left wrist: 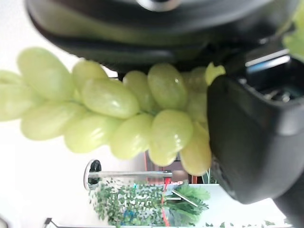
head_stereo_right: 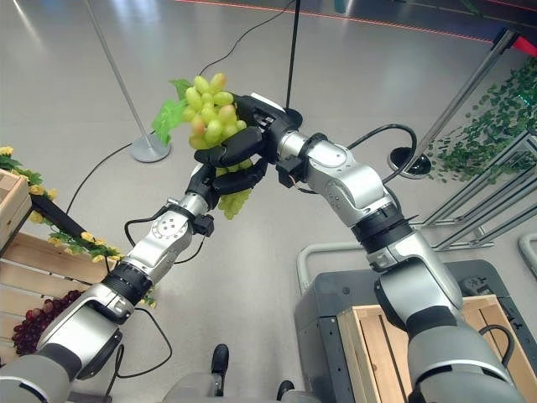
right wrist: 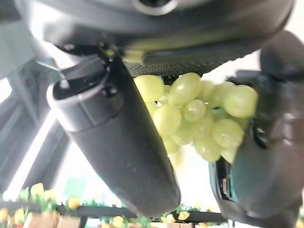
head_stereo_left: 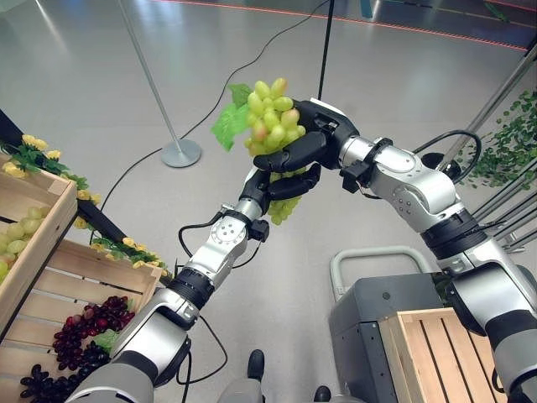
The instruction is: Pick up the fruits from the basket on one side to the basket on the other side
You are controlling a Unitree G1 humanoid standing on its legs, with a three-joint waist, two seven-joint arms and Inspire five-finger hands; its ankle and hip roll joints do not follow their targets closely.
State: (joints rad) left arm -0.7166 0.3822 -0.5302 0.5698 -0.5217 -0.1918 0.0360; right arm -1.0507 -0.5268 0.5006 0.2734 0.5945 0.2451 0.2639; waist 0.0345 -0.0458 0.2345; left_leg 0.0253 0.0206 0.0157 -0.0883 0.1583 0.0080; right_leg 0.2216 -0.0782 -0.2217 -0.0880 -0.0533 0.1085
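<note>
Bunch of green grapes (head_stereo_left: 273, 113) held in mid-air over the floor, between the two crates. Right hand (head_stereo_left: 312, 134) and left hand (head_stereo_left: 285, 183) both curl their fingers round it. Left crate (head_stereo_left: 84, 281) holds dark grapes (head_stereo_left: 88, 327); right wooden crate (head_stereo_left: 436, 348) stands near.

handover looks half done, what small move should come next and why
Probably the right robot hand should loosen its curled fingers and let go. Both hands are wrapped round the green grape bunch in mid-air, and the right robot hand grips its upper part. The empty wooden crate lies on the robot's right, but the left arm seems best placed to carry the bunch.
</note>
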